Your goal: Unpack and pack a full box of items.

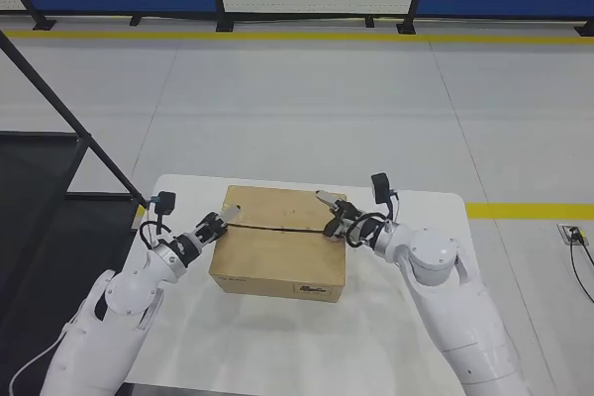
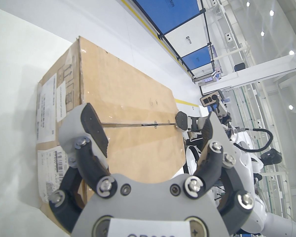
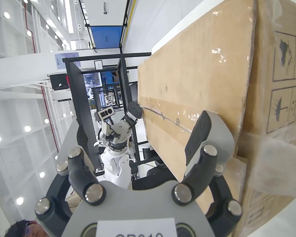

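Fingers on both grippers stand wide apart, with nothing between them. In the top view the left gripper (image 1: 224,219) is at the left edge of the cardboard box (image 1: 277,243) and the right gripper (image 1: 328,215) at its right edge, each level with one end of the seam (image 1: 277,227) that crosses the box top from side to side. The box sits closed on the white table (image 1: 396,327), a little left of the frame's middle, its flaps meeting along that seam under clear tape.

The left wrist view has one dark finger pad (image 2: 93,127) lying over the near end of the seam, the other finger out past the box's side. A pad of the right gripper is at the seam's far end. Whether any pad presses on the cardboard I cannot tell.

A dark mark (image 1: 317,289) is printed on the box's near face, at the lower right of the box in the top view. Labels and printed handling marks cover its end faces.

Off the table, a black frame (image 1: 59,109) runs across the upper left of the top view, and a yellow floor line (image 1: 535,210) lies at middle right.
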Robot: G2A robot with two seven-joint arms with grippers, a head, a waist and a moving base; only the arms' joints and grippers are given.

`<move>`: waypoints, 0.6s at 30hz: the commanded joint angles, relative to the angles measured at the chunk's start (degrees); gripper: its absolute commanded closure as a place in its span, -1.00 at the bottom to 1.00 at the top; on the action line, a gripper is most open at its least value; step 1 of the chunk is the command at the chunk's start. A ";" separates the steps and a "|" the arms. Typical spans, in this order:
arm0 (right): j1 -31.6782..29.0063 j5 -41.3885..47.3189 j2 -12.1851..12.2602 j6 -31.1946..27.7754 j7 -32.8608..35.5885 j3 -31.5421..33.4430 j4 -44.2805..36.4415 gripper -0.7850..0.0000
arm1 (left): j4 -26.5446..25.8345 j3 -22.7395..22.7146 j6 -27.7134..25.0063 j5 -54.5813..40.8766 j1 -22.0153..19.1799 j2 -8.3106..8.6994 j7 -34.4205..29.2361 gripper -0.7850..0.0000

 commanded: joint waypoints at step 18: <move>-28.98 -1.67 2.51 1.04 -13.92 10.02 -25.62 -1.00 | 1.25 0.25 -1.13 1.19 -0.63 -0.66 -1.07 -1.00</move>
